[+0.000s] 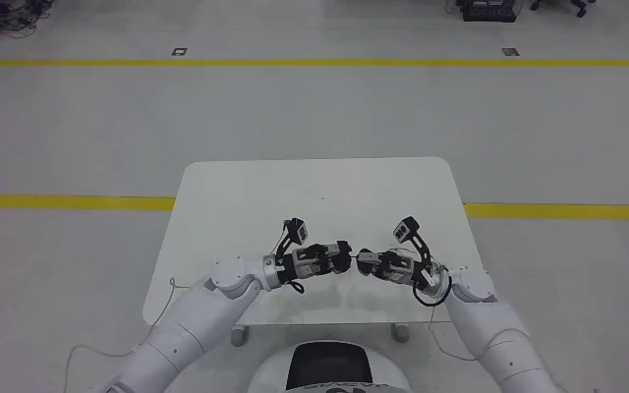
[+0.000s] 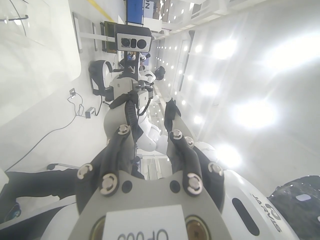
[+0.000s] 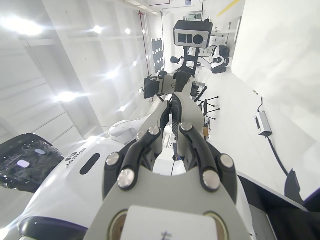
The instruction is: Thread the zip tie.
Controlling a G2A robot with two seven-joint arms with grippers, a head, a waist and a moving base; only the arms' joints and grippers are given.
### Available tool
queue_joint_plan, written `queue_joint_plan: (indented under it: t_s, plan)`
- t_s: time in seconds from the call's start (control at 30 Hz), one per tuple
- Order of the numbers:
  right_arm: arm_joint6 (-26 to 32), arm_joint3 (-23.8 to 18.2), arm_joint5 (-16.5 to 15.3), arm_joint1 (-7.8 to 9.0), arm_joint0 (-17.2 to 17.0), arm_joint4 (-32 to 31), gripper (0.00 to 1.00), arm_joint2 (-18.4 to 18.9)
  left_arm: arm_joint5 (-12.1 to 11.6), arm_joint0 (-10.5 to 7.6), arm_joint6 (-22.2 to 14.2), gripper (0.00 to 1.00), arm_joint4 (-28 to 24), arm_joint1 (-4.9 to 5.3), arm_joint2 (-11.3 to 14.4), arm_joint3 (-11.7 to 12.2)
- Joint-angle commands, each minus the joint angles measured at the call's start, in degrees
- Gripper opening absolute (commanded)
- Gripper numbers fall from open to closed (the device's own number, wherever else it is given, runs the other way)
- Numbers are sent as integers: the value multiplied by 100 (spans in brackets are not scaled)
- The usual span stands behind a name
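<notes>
Both arms meet above the front middle of the white table (image 1: 314,196), their grippers tip to tip. A thin dark strip, the zip tie (image 1: 354,257), bridges the small gap between them; I cannot make out its head or tail. My left gripper (image 1: 344,258) (image 2: 150,104) has its two fingers well apart, and I see nothing held between them. Facing it, my right gripper (image 1: 366,261) (image 3: 173,102) has its fingers drawn close together around the tie's end. In the right wrist view the tie itself is hidden between the pads.
The tabletop carries nothing else, and the grippers hover close to its front edge. Grey floor with yellow lines (image 1: 295,62) surrounds the table. A power brick with a cable (image 3: 261,123) lies on the floor beside it.
</notes>
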Motion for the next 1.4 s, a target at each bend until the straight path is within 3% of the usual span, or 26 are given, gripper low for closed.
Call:
queue_joint_plan:
  t_s: [0.0,0.37,1.37]
  plan:
    - [3,-2,50,11,5,-37,0,-17,11,-1,1,24,50,2,9,10]
    - [97,37,78,56,23,16,0,-49,67,-79,4,15,174,-27,115,67]
    - [12,107,-3,105,112,219,0,-257,125,-176,-29,7,182,-69,217,202]
